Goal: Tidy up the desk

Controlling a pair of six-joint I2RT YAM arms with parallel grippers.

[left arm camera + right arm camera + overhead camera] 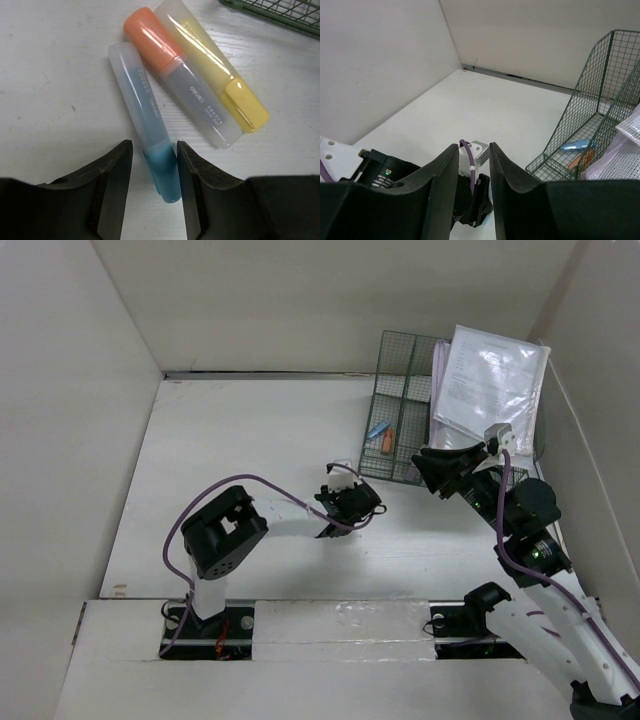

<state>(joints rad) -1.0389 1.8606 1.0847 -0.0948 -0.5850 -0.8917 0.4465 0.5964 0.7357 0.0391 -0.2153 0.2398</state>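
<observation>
Three highlighters lie side by side on the white desk (45,75): a blue one (142,105), an orange-capped one (167,57) and a yellow one (215,70). My left gripper (154,145) is down at the desk, open, its jaws straddling the blue highlighter's cap end. The right jaw is close against the cap and a gap shows on the left side. From above, the left gripper (345,502) hides the highlighters. My right gripper (428,468) hovers open with nothing between its fingers, in front of the rack.
A dark green wire-mesh rack (400,410) stands at the back right, with a blue pen-like item (377,428) and an orange one (388,440) in its low compartment. Papers in plastic sleeves (495,380) lean in the rack. White wall panels enclose the desk.
</observation>
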